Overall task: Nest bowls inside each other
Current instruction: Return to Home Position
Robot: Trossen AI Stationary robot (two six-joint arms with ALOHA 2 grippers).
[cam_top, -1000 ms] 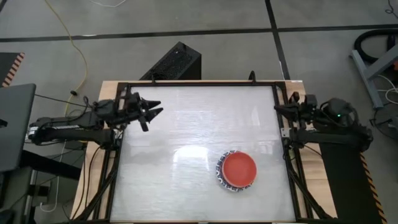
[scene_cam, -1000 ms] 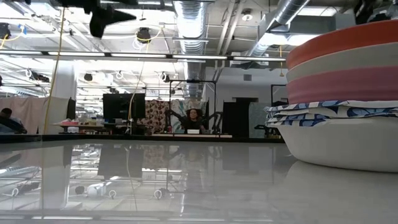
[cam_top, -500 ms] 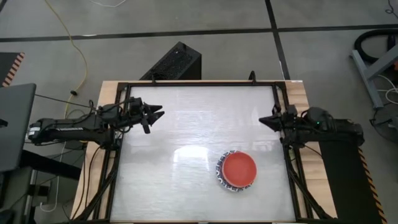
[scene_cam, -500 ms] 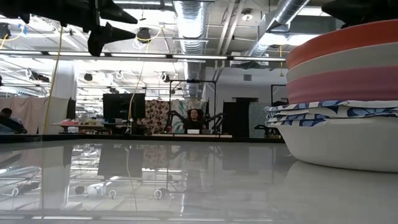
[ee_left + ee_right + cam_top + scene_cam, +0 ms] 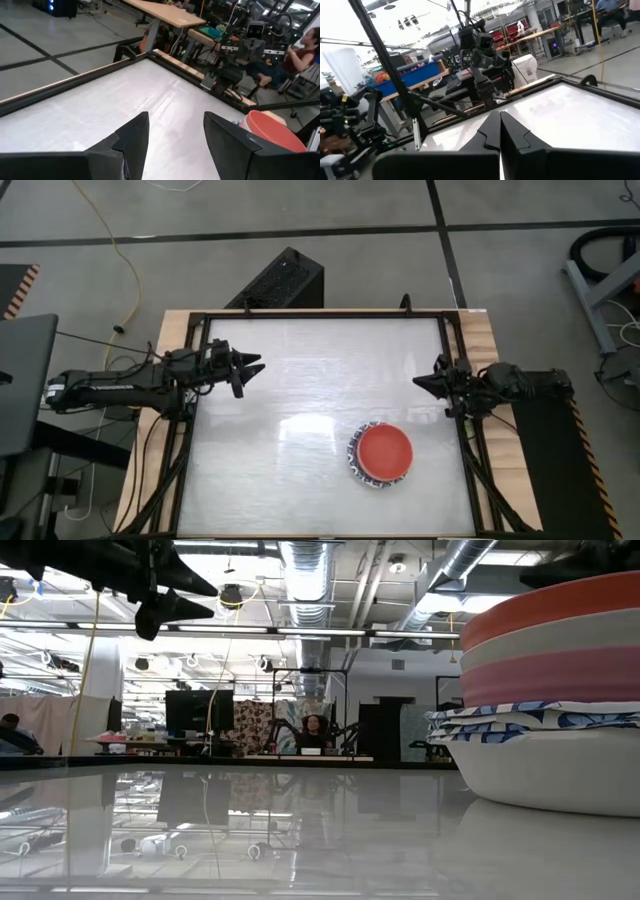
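One stack of bowls [image 5: 381, 455] at table's [image 5: 300, 350] 5 o'clock, red on top. Left gripper [image 5: 250, 370] at 9 o'clock, fingers apart, empty. Right gripper [image 5: 420, 380] at 3 o'clock, closed, empty. Retract high, clear of stack.

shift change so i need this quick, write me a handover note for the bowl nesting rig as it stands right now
Left pincer: open, empty, held above the table's left edge.
Right pincer: shut, empty, at the table's right edge.
Bowls: one nested stack on the table, nearer the right arm. The red bowl is on top, then the cream-white bowl, the pink bowl, and the blue-patterned bowls below.
Done: nesting looks complete; no bowl shows outside the stack.
Left: probably only parking both arms.
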